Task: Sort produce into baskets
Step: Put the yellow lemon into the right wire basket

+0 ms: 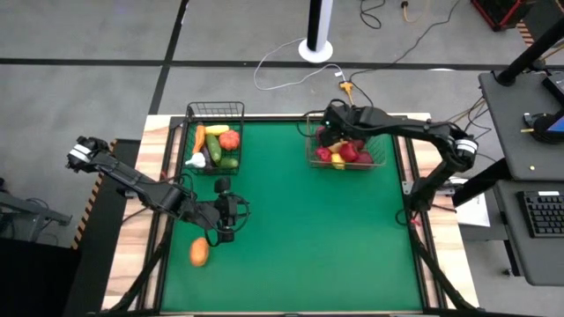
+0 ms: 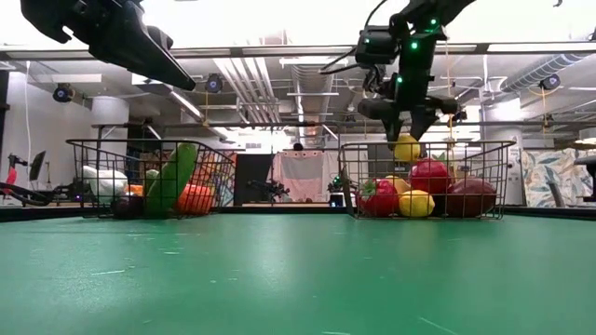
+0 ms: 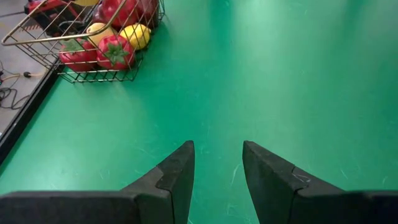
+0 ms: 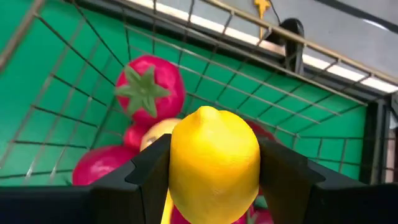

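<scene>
right gripper (image 4: 214, 180) above wide brownish-grey basket (image 1: 381, 162), fingers clamped on yellow lemon (image 4: 214, 163); red fruit and another lemon (image 2: 416, 203) piled inside. left gripper (image 3: 217, 180) high over green mat (image 1: 300, 229), well apart from that basket, fingers slightly parted, holding nothing. orange fruit (image 1: 199, 253) on mat just beside left gripper. narrow black basket (image 1: 215, 111) holds cucumbers (image 1: 211, 147), garlic (image 1: 195, 160).

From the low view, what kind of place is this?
Likely a robotics lab or workshop: exposed ceiling ducts, a desk with a keyboard beside the table, and cables on the floor.
</scene>
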